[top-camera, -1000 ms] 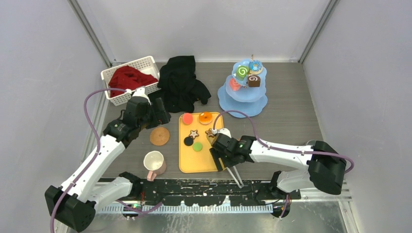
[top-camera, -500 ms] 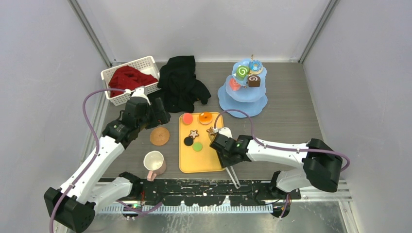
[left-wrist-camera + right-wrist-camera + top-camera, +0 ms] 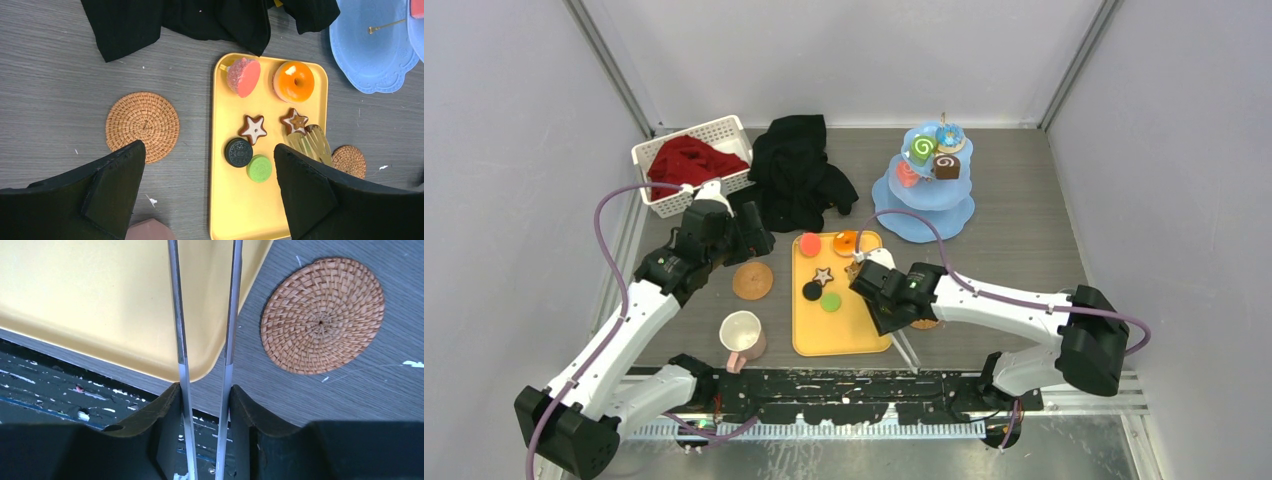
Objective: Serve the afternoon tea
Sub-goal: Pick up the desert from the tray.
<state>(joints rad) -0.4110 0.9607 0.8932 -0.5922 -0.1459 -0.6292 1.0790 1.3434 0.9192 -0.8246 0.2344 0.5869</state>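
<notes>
A pair of metal tongs (image 3: 178, 315) is being gripped by the right gripper (image 3: 205, 390), their gold tips being held just beside a star cookie (image 3: 294, 121) on the yellow tray (image 3: 240, 210). The left gripper (image 3: 207, 150) is being held wide open above the table (image 3: 1024, 250). More sweets (image 3: 922, 149) are being displayed on the blue stand (image 3: 922, 215).

— What is sitting at the back of the grey wood-grain worktop (image 3: 1024, 230)?

— A white slatted plastic basket (image 3: 724, 128) is holding a crumpled red cloth (image 3: 686, 160), and a rumpled black cloth (image 3: 796, 175) is lying just beside it.

— And nearer?

— A flat orange-yellow tray (image 3: 839, 335) is lying in the middle. One round woven rattan coaster (image 3: 752, 281) is resting left of it, apart; a second woven coaster (image 3: 322, 315) is lying just off its right edge, and slim metal tongs (image 3: 310, 145) are reaching over that edge.
</notes>
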